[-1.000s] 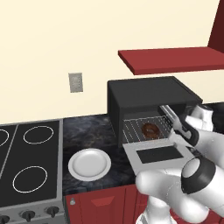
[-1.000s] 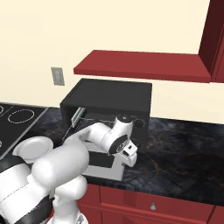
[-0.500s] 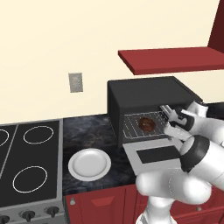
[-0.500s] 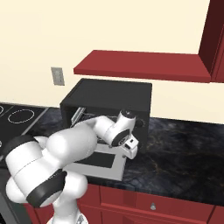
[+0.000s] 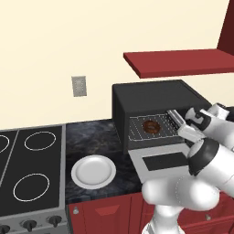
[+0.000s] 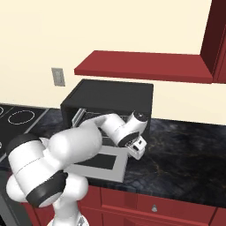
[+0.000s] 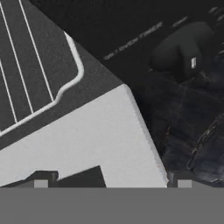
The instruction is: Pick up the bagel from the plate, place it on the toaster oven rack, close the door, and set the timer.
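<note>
**Bagel racked; door next**

Bagel (image 5: 151, 126) lies on the rack (image 5: 137, 129); plate (image 5: 93, 171) bare on the table. Door (image 5: 160, 161) hangs open, flat. Tool (image 7: 111, 181) empty, fingers spread, above the door's right corner. Door likely rigid, hinged, light: push up from its near edge.

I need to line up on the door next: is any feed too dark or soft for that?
Left base view: evenly lit and sharp, bagel plain on the toaster oven rack. Right base view: the arm covers only part of the door. Hand view: coarse and soft, with the counter dark.
</note>
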You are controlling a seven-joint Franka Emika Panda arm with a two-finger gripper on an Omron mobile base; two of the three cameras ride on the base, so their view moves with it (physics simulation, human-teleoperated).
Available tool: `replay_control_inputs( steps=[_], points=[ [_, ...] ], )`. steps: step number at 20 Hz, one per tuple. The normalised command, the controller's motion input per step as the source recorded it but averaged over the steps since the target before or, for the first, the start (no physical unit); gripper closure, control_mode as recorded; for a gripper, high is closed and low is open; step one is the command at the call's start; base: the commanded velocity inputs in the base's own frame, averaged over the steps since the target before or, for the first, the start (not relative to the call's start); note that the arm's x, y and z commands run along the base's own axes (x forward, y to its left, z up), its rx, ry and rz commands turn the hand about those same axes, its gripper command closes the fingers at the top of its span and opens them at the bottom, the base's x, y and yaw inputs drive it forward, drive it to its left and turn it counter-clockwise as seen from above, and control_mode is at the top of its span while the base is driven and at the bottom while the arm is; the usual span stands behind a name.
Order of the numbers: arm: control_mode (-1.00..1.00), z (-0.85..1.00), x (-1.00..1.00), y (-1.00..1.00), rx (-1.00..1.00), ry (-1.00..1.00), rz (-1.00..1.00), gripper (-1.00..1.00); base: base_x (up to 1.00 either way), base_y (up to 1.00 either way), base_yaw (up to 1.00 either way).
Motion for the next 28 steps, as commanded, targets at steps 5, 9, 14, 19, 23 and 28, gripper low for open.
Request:
replay_control_inputs(
  steps=[5,9,14,19,23,28],
  points=[
    [-1.0,0.43,-1.0,-0.32,0.07,-0.14,0.0,-1.0,0.0,0.0,0.0],
    [-1.0,0.07,-0.95,0.0,0.14,-0.02,0.0,-1.0,0.0,0.0,0.0],
    [-1.0,-0.19,-0.56,0.0,0.17,0.0,0.0,-1.0,0.0,0.0,0.0],
    [-1.0,-0.17,-0.12,0.0,0.18,0.0,0.0,-1.0,0.0,0.0,0.0],
    [-1.0,-0.05,0.0,0.0,0.18,0.01,0.0,-1.0,0.0,0.0,0.0],
    [-1.0,-0.13,-0.02,0.03,0.16,0.07,0.0,-1.0,0.0,0.0,0.0]
  ],
)
